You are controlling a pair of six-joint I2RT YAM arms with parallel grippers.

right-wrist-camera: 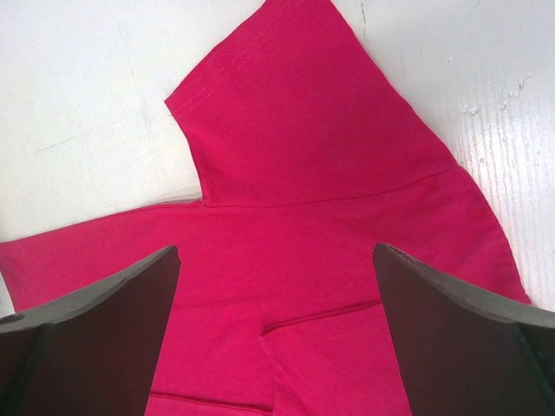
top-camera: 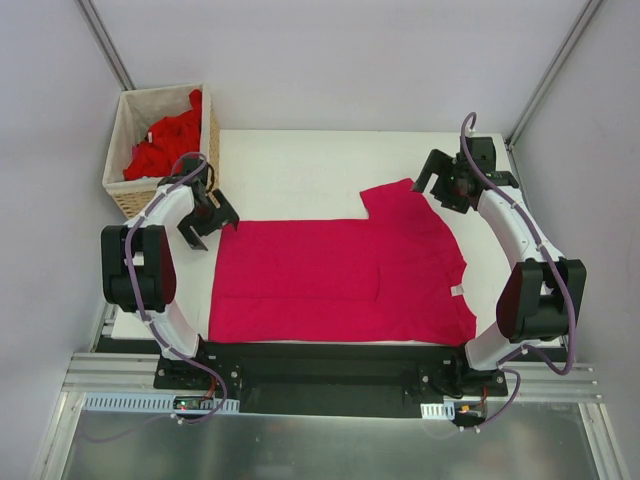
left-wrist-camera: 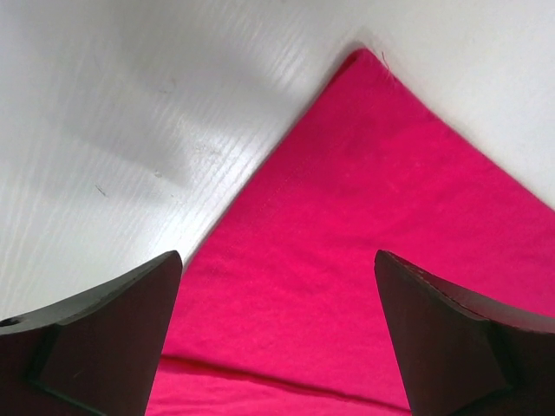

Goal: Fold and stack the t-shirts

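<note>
Now your left gripper (top-camera: pixel 215 224) is hanging wide open at the far-left corner of the magenta t-shirt (top-camera: pixel 340 280), your right gripper (top-camera: pixel 438 192) likewise above its sleeve (right-wrist-camera: pixel 286 113) — both gripping nothing. The shirt is lying flat on the table (top-camera: pixel 300 165).

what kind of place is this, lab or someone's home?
Probably a lab robot cell: white table boxed in by blank panels on metal framing, with one t-shirt laid out.
</note>
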